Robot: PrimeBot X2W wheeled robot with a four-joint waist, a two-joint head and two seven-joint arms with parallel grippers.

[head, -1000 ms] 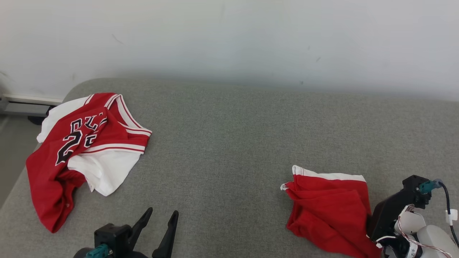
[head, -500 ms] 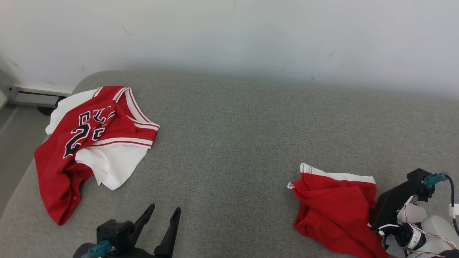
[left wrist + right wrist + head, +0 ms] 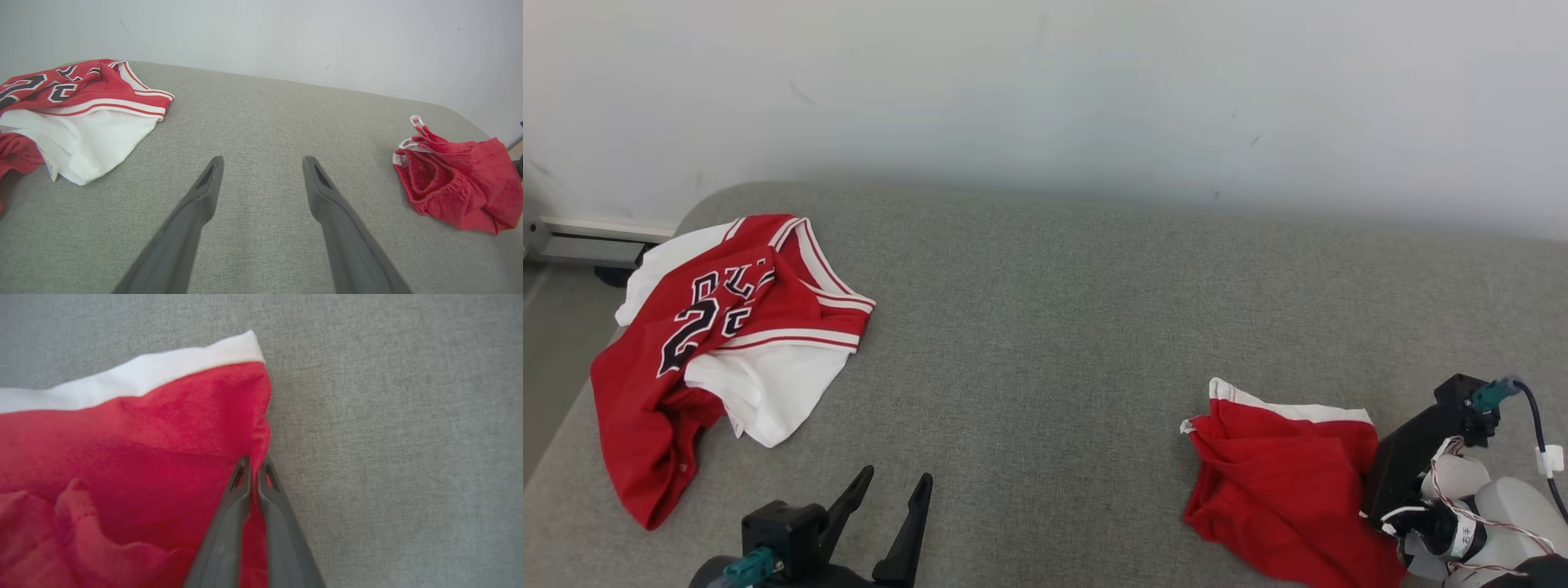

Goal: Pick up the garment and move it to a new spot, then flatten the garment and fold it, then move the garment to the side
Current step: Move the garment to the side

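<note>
Clamping down with the right gripper (image 3: 254, 463), squeezing a pinch of red cloth between two dark fingers (image 3: 229, 522) shut almost tip to tip. Biting the red shorts (image 3: 1282, 482) at the side edge, a little way down from the corner of the white band (image 3: 139, 381), right on the border between cloth and bare grey weave. Finding those shorts crumpled in a heap near the front-right corner of the bench (image 3: 1054, 327), resting on the upholstery, rumpled into deep folds, white band running along the far side, with one opening gaping toward the left gripper (image 3: 894, 477). From the head camera, tucked hard against the dark body of the right wrist on the garment's right side.

Over to that left gripper now: poised near the front edge, left of centre, spread wide, both long fingers splayed in a clear V, grasping nothing, pointing out across bare grey fabric toward the pale wall (image 3: 1045, 82). Well apart from the shorts, well apart from the jersey (image 3: 727, 327) too.

And there, bunched at the far-left corner, that red and white jersey: black numerals outlined in white across the red, a white panel spilling out beneath striped trim, one red end trailing toward the front along the left edge. Between the two garments, a wide stretch of grey upholstery
</note>
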